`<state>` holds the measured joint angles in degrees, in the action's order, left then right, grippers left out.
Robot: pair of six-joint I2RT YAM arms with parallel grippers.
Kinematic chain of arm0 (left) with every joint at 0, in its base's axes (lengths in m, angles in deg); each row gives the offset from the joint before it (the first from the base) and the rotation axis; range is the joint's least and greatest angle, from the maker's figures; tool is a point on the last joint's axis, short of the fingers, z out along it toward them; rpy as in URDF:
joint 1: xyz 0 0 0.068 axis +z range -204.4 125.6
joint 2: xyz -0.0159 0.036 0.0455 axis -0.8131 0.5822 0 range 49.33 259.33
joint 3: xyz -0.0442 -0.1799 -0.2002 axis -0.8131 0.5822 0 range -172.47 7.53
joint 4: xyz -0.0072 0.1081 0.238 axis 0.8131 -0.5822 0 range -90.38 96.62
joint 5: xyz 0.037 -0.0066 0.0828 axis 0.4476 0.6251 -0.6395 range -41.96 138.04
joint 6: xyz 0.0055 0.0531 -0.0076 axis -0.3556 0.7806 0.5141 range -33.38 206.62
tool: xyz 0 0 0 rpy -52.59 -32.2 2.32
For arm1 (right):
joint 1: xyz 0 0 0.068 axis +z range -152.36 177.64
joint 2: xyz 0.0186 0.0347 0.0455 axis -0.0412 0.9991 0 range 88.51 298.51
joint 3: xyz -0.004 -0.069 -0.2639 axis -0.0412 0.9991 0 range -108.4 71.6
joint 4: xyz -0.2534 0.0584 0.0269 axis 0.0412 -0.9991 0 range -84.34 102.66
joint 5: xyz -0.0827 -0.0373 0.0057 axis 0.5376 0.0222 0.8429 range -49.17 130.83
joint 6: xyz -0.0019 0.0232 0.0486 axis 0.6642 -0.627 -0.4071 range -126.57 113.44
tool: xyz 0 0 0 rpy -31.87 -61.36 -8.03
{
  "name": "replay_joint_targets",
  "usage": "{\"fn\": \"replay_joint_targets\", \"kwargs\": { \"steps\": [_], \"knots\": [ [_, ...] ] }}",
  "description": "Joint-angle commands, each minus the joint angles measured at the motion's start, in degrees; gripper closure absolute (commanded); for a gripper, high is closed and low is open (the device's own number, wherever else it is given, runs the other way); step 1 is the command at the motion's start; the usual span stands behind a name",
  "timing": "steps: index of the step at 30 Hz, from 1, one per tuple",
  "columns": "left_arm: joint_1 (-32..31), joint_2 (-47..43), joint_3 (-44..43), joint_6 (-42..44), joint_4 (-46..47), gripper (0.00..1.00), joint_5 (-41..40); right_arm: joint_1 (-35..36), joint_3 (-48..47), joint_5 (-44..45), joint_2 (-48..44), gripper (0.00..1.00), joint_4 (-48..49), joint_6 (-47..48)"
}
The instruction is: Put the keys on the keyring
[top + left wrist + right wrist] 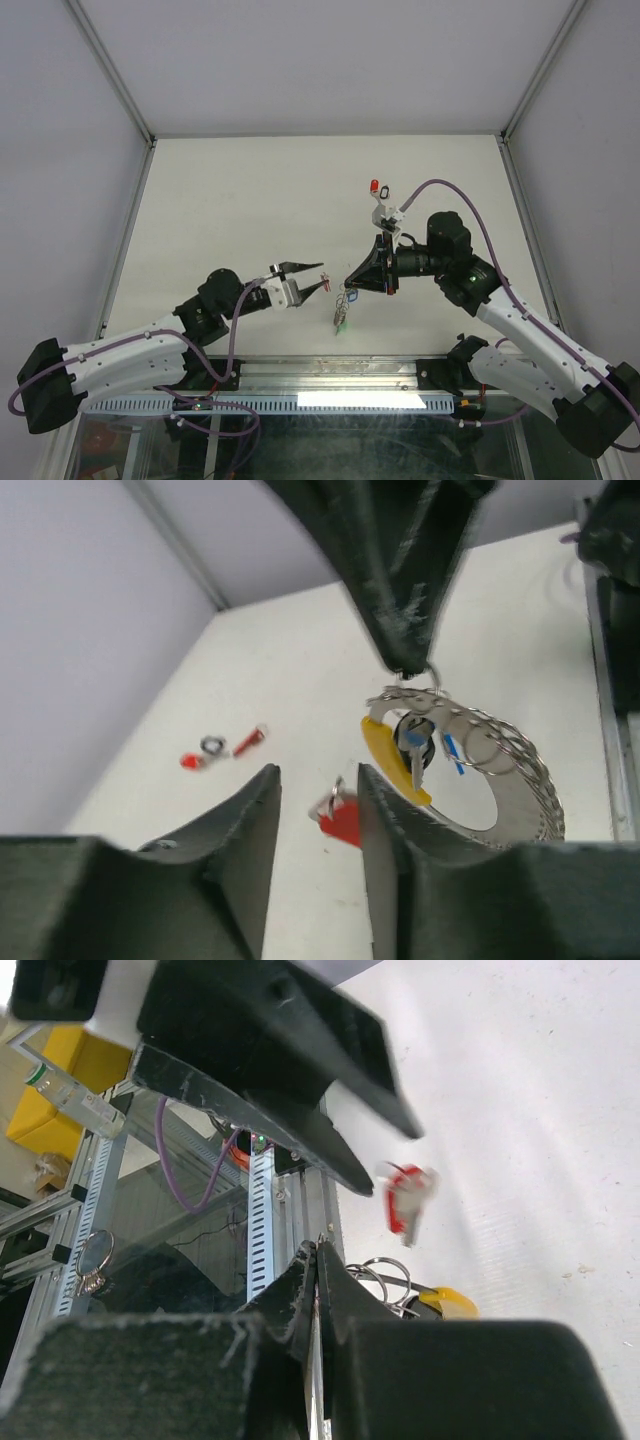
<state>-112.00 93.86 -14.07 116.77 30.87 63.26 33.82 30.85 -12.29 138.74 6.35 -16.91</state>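
Note:
My right gripper (349,285) is shut on the keyring (345,300) and holds it above the table; a thin metal piece shows between its closed jaws in the right wrist view (318,1255). The keyring has a yellow arc (388,762) and a silvery chain (525,775), with a blue-tagged key (452,752) and others hanging on it. A green tag (342,322) hangs lowest. My left gripper (320,276) is open just left of the ring. A red-tagged key (344,820) sits at the tip of one finger (375,810), blurred in the right wrist view (405,1198); I cannot tell whether it is touching.
Another red-tagged key (376,187) lies on the table at the far middle; it also shows in the left wrist view (250,742) beside a small ring (212,745) and a red piece (190,761). A metal rail (330,385) runs along the near edge. Walls enclose the table.

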Motion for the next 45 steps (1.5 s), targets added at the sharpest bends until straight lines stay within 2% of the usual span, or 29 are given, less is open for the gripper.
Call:
{"fn": "replay_joint_targets", "kwargs": {
  "steps": [1, 2, 3, 5, 7, 10, 12, 13, 17, 20, 25, 38, 45],
  "knots": [
    [1.3, 2.9, -1.3, -16.2, 0.6, 0.41, -14.0, -0.4, -1.2, 0.5, -1.6, 1.00, 2.3, 0.8],
    [1.3, 3.0, -1.9, -16.6, -0.3, 0.18, -11.6, -0.5, -1.3, 0.8, -1.7, 1.00, 2.2, 0.9],
    [1.3, 2.5, -1.9, -17.2, 0.4, 0.11, -9.1, -0.5, -1.5, 0.9, -1.8, 1.00, 2.1, 1.0],
    [1.3, 1.0, -0.1, -19.3, 5.9, 0.09, -5.1, -0.5, -1.7, 1.3, -1.9, 1.00, 1.8, 1.5],
    [1.3, 0.0, 0.9, -21.7, 11.7, 0.12, -3.1, -0.6, -1.7, 1.9, -2.1, 1.00, 1.5, 2.2],
    [1.3, 1.5, -0.4, -23.8, 14.8, 0.50, 1.6, -0.6, -1.1, 3.8, -3.4, 1.00, 2.6, 3.5],
    [1.3, 3.2, -1.2, -25.4, 16.7, 0.65, 5.2, -0.5, -0.1, 4.7, -4.9, 1.00, 5.1, 4.2],
    [1.2, 4.1, -1.3, -26.6, 18.5, 0.67, 6.6, -0.5, 0.4, 5.3, -5.8, 1.00, 6.4, 4.6],
    [1.3, 6.7, 0.4, -31.1, 26.9, 0.67, 8.5, -0.6, 2.4, 8.7, -9.1, 1.00, 10.9, 6.9],
    [1.3, 7.8, 2.0, -33.0, 32.1, 0.59, 7.7, -0.5, 3.3, 11.0, -10.7, 1.00, 13.3, 7.2],
    [1.3, 9.7, 2.6, -35.3, 37.7, 0.56, 6.8, -0.5, 2.1, 14.4, -10.4, 1.00, 12.2, 7.3],
    [1.3, 13.7, 3.9, -37.0, 46.0, 0.60, 5.2, -0.5, 4.1, 9.8, -11.7, 1.00, 19.9, 12.3],
    [1.3, 14.9, 4.4, -36.8, 48.4, 0.61, 3.3, -0.4, 12.8, 1.4, -15.0, 1.00, 36.7, 16.7]
  ]
}}
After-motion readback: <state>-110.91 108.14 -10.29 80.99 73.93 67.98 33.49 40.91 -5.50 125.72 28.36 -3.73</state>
